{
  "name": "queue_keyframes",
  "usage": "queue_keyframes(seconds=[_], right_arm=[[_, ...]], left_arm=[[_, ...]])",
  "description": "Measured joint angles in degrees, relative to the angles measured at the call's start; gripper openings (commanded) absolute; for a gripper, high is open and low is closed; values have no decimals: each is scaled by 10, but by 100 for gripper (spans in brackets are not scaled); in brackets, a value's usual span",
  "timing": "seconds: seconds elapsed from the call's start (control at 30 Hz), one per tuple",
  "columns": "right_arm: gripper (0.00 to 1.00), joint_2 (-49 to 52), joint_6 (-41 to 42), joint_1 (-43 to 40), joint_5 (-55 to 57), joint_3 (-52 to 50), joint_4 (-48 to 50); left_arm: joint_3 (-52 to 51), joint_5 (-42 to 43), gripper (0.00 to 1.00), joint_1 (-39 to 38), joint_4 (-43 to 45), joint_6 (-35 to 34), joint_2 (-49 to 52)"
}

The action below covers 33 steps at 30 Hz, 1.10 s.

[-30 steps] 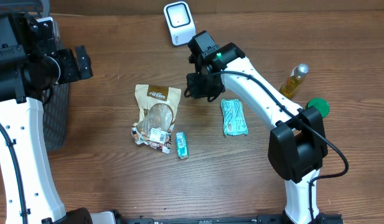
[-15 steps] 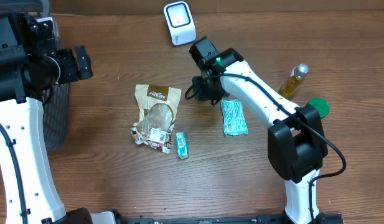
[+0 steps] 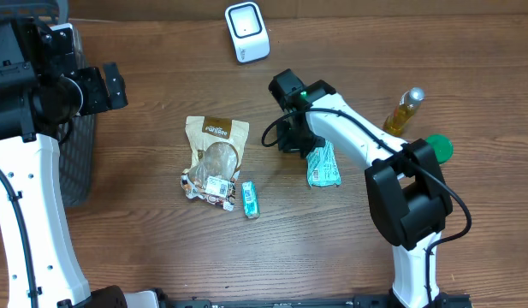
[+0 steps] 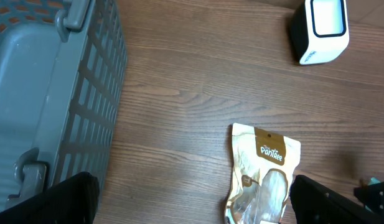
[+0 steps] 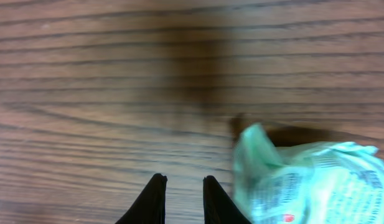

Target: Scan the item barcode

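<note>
At the left edge of the brown wooden bench (image 3: 144, 257) stands a grey plastic basket with latticed walls (image 4: 55, 93). The left gripper (image 3: 109, 85) hangs above the bench just beside the basket, its jaws spread as wide as they go, with nothing between them. Right of it, about midway between the far and near edges, lies a tan stand-up snack pouch with a brown label (image 3: 215, 154), its crumpled lower end turned to the near edge. A small green rectangular packet (image 3: 249, 198) lies just beside the pouch's lower right corner. Close to the far edge, towards the middle of the bench, sits a white box-shaped barcode scanner with a dark window (image 3: 246, 32), well apart from every item. The right gripper (image 3: 295, 144) is low over the wood in the middle of the bench. Its black fingers (image 5: 153, 199) are drawn nearly together, with a slim strip of bare wood between them, and they grip nothing. The mint-green crinkled plastic packet (image 3: 323, 167) lies flat just to the right of those fingers, unheld. Towards the right edge stands a yellow oil bottle with a silver cap (image 3: 404, 109), and nearer than it lies a round green disc (image 3: 436, 147).
</note>
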Motion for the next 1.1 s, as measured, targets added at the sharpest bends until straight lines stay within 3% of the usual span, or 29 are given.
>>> queue_keyframes(seconds=[0.3, 0.8, 1.1], right_arm=[[21, 0, 0, -39, 0, 0, -41], [20, 0, 4, -47, -2, 0, -31], [17, 0, 63, -47, -42, -1, -36]], left_arm=[[0, 0, 100, 0, 0, 0, 0], [0, 0, 100, 0, 0, 0, 0], [0, 0, 99, 0, 0, 0, 0]])
